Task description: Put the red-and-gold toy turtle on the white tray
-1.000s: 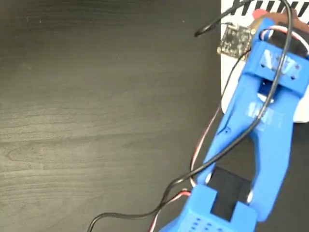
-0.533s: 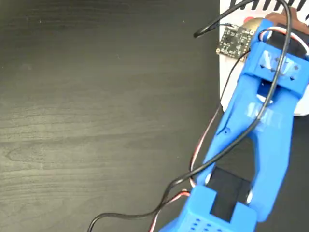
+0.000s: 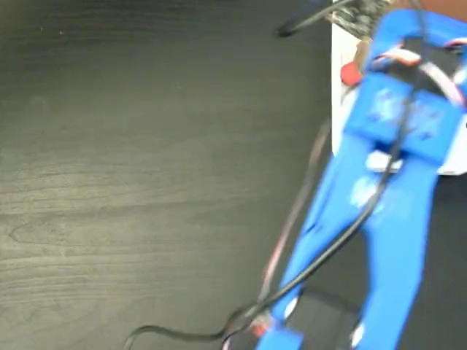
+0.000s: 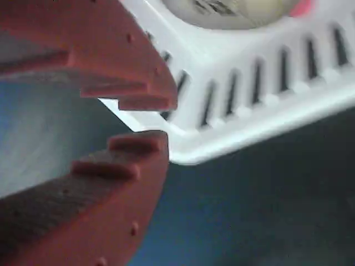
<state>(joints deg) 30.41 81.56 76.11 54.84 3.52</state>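
Fixed view: blurred blue arm (image 3: 387, 211) over the white tray (image 3: 337, 109); coral bit of the red-and-gold toy turtle (image 3: 349, 73) shows on it.

Wrist view: turtle lies inside the tray, jaws nearly together, empty. Likely light, squashy, slick shell; grip low across its sides.

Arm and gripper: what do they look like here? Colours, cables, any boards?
The arm is bright blue printed plastic with blocky segments. A black cable runs along it, beside thinner red and white wires. A small dark circuit board sits near its wrist, partly cut off by the frame. In the wrist view, the gripper has brick-red fingers with stepped, toothed inner edges.
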